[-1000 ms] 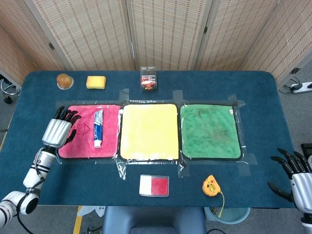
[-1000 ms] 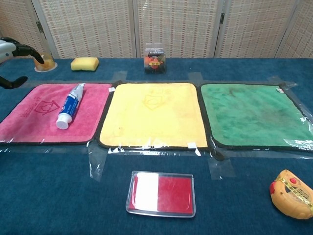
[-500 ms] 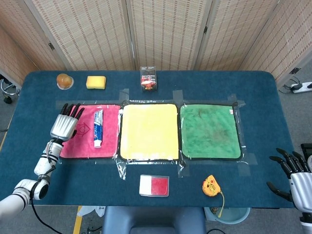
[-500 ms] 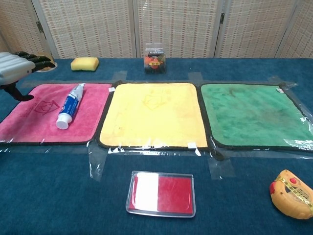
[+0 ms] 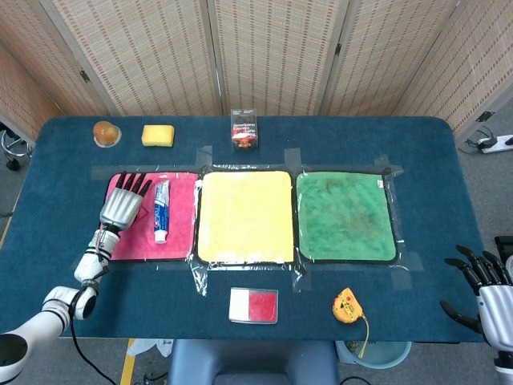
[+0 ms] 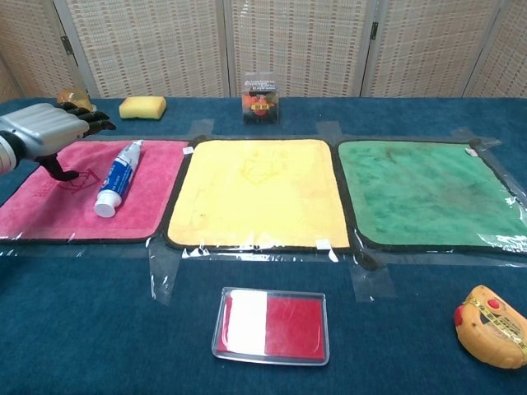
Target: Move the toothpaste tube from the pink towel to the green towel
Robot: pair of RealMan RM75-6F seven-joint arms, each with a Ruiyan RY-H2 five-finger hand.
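The white and blue toothpaste tube lies on the pink towel, cap end toward the front. My left hand hovers over the pink towel just left of the tube, fingers spread and holding nothing. The green towel lies bare at the right. At the table's front right corner my right hand stays open with nothing in it; the chest view does not show it.
A yellow towel lies between the pink and green ones. A yellow sponge, an orange object and a small box sit at the back. A red and white case and a yellow tape measure lie near the front edge.
My left hand has moved right and away from the front edge, from beyond the pink towel's left edge to just beside the tube. The tube and right hand are unmoved.
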